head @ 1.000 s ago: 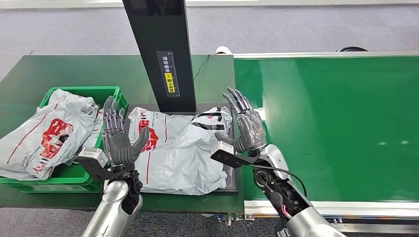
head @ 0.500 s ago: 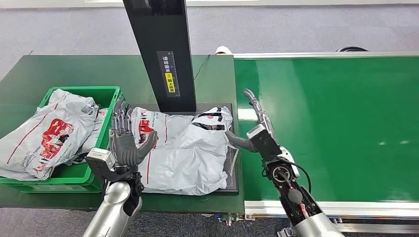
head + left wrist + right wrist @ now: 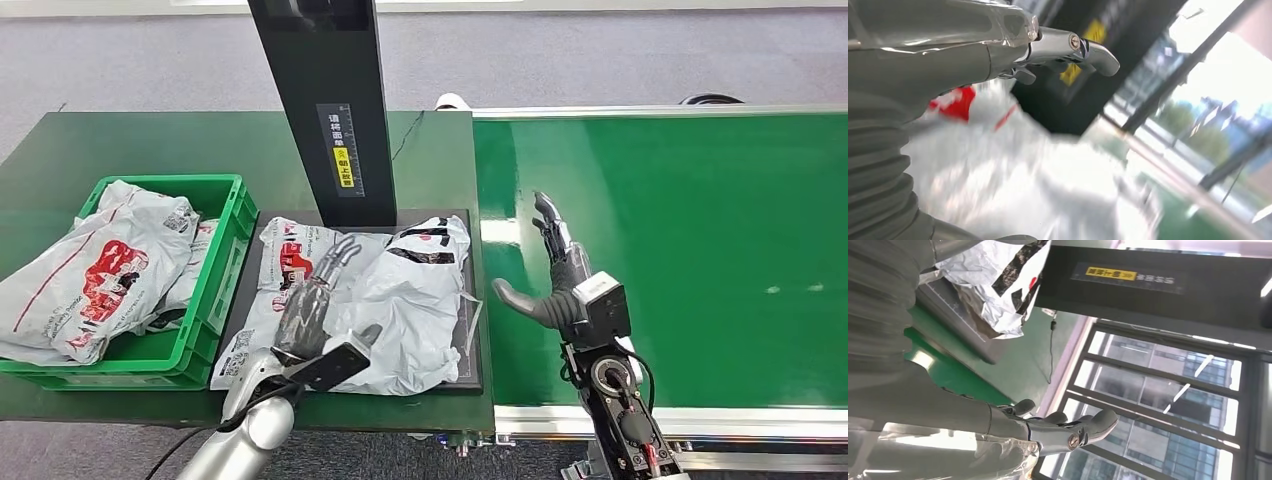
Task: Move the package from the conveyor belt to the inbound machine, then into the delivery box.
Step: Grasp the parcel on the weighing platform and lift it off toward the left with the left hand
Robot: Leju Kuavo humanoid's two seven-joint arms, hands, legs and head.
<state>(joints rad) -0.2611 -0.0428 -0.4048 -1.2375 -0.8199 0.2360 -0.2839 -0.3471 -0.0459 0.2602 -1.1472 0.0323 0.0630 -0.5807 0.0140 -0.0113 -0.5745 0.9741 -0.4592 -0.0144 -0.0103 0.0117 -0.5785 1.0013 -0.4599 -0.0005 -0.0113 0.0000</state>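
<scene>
Now the left hand (image 3: 312, 300) has dropped towards the white package (image 3: 400, 300) lying on the inbound machine's black scan plate (image 3: 471, 345), fingers extended, gripping nothing yet. Right of that plate, the right hand (image 3: 553, 275) has withdrawn over the conveyor belt (image 3: 700, 250), open and empty; the green delivery box (image 3: 225, 270) waits left.

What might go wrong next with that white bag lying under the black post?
The left hand is still moving above the package without a visible hold, so the slippery bag may slide instead of lifting. The green box already holds bags heaped above its rim, so this one may spill. The package's near edge overhangs the scale plate and could snag.
</scene>
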